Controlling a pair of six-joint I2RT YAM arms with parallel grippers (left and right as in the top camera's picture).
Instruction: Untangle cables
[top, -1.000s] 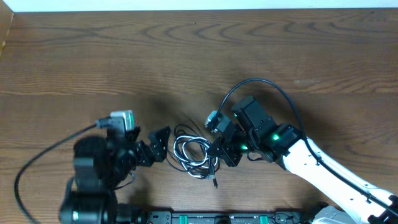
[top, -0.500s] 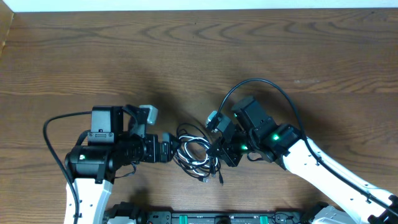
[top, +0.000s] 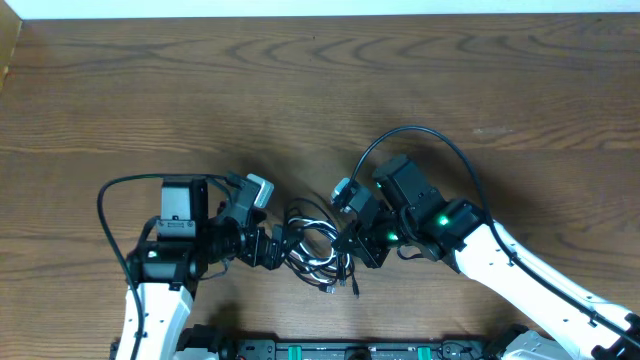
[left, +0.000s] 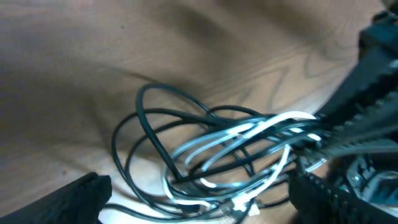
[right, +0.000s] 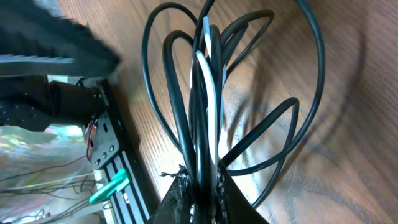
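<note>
Right end effector (top: 347, 248) first: the jaws are pinched narrow and clamped on the cables (top: 312, 245). The right wrist camera shows it plainly, with a tight sheaf of strands running straight into the fingertips. From that pinch the black cords (right: 186, 124) fan away in long overlapping loops, and the white cord (left: 261, 124) is threaded through the middle of them. Nothing is separated; all of it is one knot.

Over to the left end effector (top: 272, 250): jaws spread wide, holding nothing. It sits right at the left edge of the tangle. From its own camera the two dark fingers frame the loops on either side. I cannot tell whether they touch a strand.

So the bundle hangs in the air between the two end effectors, towards the near side, a little left of centre. One loose end (top: 352, 287) trails off toward the near edge, just beside the right end effector.

Further out, the right arm reaches in from the near right corner, a green light (top: 440, 220) glowing on its wrist and its own thick black wire (top: 420, 130) arching over the wood. The left arm comes up from the near left.
</note>
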